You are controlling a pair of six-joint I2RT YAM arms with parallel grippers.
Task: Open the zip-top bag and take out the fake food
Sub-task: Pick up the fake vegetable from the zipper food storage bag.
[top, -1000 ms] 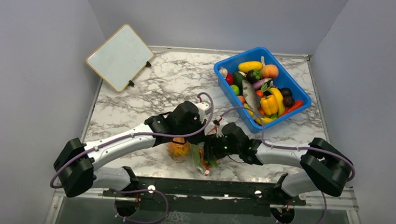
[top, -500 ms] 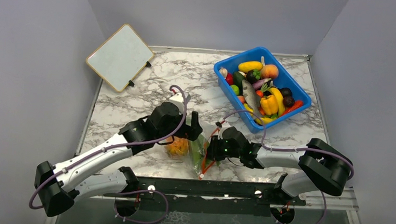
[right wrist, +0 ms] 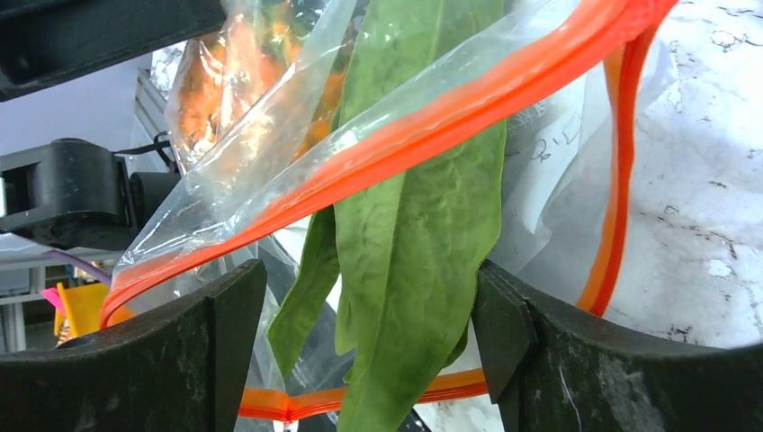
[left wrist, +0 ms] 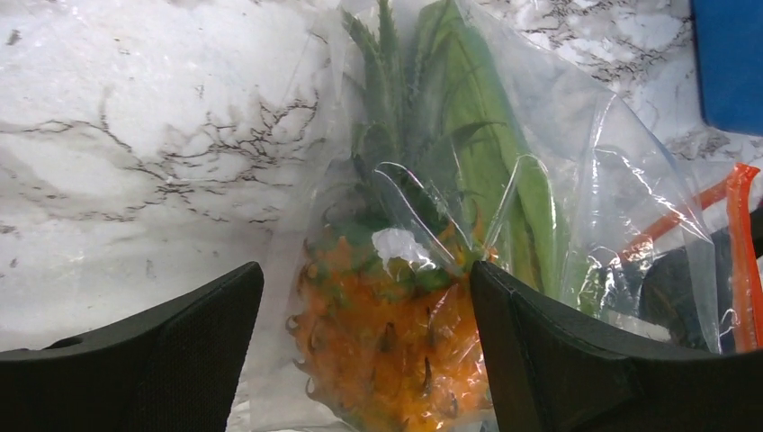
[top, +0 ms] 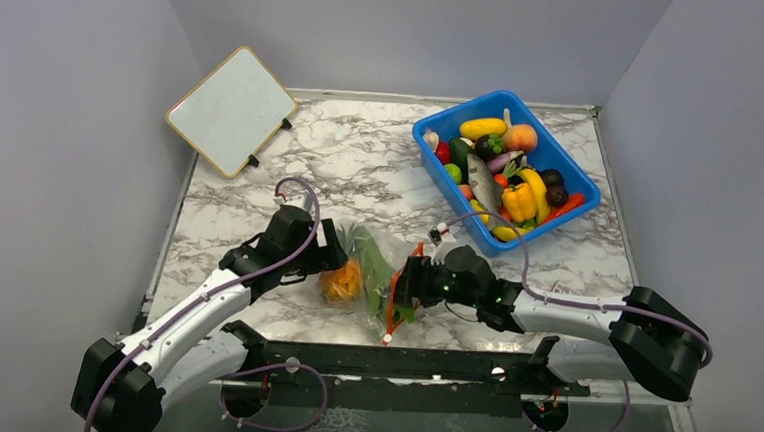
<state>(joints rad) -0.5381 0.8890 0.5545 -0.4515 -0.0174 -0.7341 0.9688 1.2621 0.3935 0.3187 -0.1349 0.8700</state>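
**A:** What's the setting?

**B:** A white, grey-veined marble table with plain grey walls on three sides. A wood-framed white board sits at the back left. At the back right is a blue plastic bin heaped with toy produce.

**A:** Anything hard to read?

**B:** The clear, crinkly zip-top bag lies near the front edge, between the arms. Its plastic blurs the orange toy pineapple and long green leaf. I cannot tell if any finger touches the plastic.

**A:** And the arms?

**B:** Both reach low and inward. The left gripper has its jaws wide apart on either side of the pineapple. The right gripper is at the red-orange zip strip, also spread, with the leaf hanging between its fingers.
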